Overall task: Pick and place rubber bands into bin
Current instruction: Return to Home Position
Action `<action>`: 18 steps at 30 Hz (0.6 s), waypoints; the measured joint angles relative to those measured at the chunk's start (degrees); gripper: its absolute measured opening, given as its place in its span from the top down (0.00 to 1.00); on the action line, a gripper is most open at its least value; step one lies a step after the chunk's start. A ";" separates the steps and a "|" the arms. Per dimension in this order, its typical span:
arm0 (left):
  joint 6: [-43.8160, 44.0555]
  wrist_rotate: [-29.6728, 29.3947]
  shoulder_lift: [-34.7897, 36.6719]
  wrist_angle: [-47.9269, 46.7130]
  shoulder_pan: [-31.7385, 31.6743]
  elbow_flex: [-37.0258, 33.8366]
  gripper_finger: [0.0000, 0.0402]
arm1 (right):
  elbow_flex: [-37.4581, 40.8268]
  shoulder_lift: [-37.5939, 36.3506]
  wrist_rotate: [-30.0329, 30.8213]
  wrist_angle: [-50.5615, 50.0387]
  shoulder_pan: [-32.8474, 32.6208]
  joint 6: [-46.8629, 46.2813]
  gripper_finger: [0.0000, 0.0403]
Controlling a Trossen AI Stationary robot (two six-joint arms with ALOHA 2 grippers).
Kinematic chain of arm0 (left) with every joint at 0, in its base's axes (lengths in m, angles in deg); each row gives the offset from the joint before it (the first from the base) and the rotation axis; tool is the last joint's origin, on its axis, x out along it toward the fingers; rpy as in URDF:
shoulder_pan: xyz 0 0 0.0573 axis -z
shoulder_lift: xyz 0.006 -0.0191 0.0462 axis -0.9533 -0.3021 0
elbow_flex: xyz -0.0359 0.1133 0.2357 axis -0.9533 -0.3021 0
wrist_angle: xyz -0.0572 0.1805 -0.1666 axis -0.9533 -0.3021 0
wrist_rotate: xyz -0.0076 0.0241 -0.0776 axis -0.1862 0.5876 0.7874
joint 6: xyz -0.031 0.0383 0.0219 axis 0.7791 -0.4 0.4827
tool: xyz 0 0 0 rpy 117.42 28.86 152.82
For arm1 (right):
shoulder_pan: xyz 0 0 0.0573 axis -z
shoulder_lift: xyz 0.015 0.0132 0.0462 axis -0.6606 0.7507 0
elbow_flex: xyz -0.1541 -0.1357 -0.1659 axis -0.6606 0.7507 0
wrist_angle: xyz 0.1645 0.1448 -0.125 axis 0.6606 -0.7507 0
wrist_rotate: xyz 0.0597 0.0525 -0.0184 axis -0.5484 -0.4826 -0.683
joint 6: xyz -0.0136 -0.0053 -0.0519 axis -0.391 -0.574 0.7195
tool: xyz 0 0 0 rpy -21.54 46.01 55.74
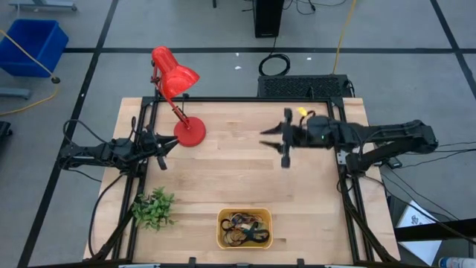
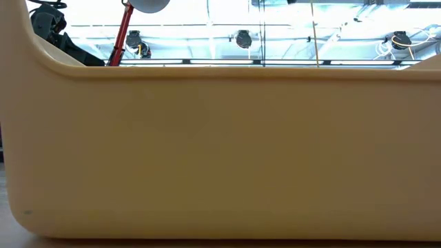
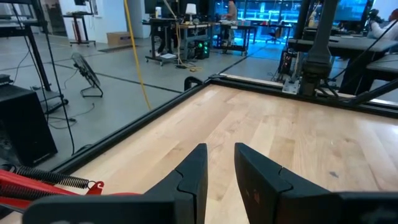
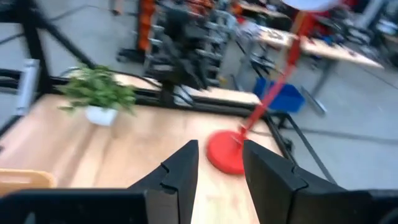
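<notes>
The orange-yellow bin (image 1: 223, 240) stands near the table's front edge at the middle, with a tangle of rubber bands (image 1: 245, 229) lying in it. Its wall (image 2: 220, 151) fills the low view, and one corner (image 4: 25, 179) shows in the right wrist view. My right gripper (image 1: 269, 138) hangs above the middle of the table, far from the bin and pointing left; it is open (image 4: 219, 146) with nothing between its fingers. My left gripper (image 1: 162, 149) waits at the left side next to the lamp base, also open (image 3: 221, 149) and holding nothing.
A red desk lamp (image 1: 177, 78) stands on its round base (image 1: 190, 132) at the far left. A small potted plant (image 1: 152, 210) sits at the front left. Black frame rails (image 1: 349, 193) run along the table's sides. A blue crate (image 1: 33, 45) is on the floor.
</notes>
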 joint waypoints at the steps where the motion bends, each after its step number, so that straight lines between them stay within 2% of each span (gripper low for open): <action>1: 0.00 0.00 0.00 -0.01 0.00 0.00 0.78 | 0.01 -0.45 -0.02 -1.33 1.48 -0.80 0.70; 5: -0.02 0.00 0.00 -0.01 0.00 0.00 0.78 | 0.08 -1.92 -0.48 -5.30 6.59 -2.58 0.70; 11: 0.39 -0.04 0.00 0.02 -0.02 0.00 0.78 | 6.31 -4.61 -7.26 -4.56 12.38 -6.86 0.70; 18: 0.04 -0.05 0.00 0.21 -0.07 0.00 0.78 | 22.35 -12.77 -7.74 10.77 16.27 -11.89 0.71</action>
